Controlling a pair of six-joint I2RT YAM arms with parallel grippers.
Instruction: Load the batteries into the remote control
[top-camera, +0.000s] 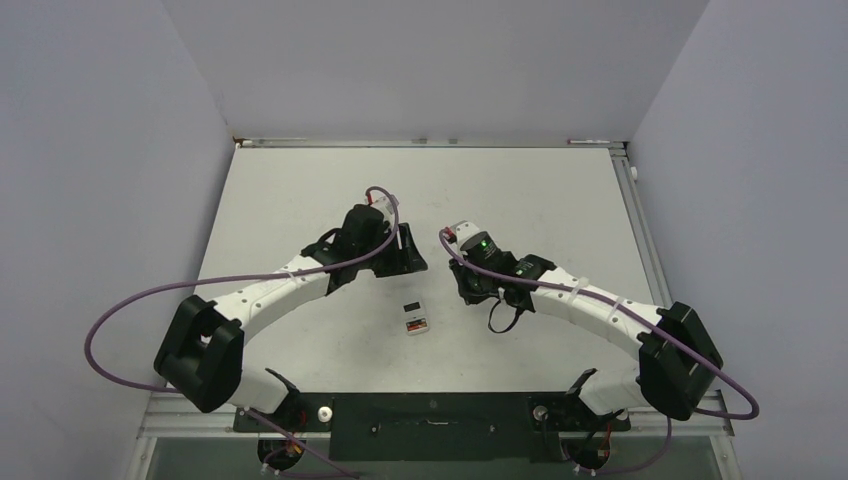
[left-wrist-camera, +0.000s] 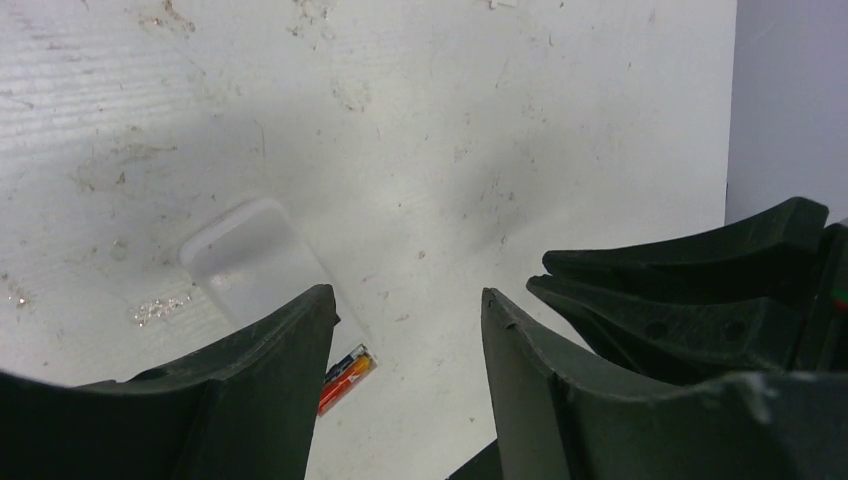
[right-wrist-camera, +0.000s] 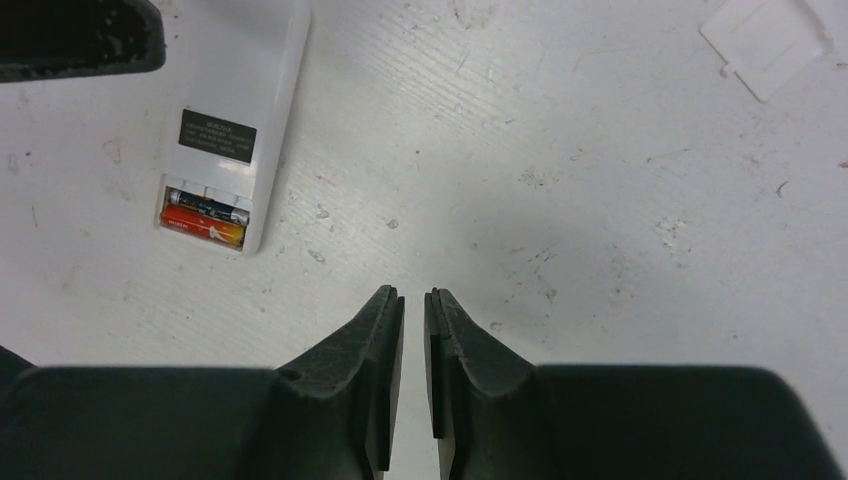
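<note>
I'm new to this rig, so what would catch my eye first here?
The remote lies back up on the table, both batteries sitting in its open recess. A loose white cover lies apart from it, and the right gripper hangs nearly shut, holding nothing.

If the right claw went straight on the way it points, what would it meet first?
Probably the bare table. The right claw, nearly shut and holding nothing, aims between the remote control and a loose white cover, in line with neither. Depth is unclear.
</note>
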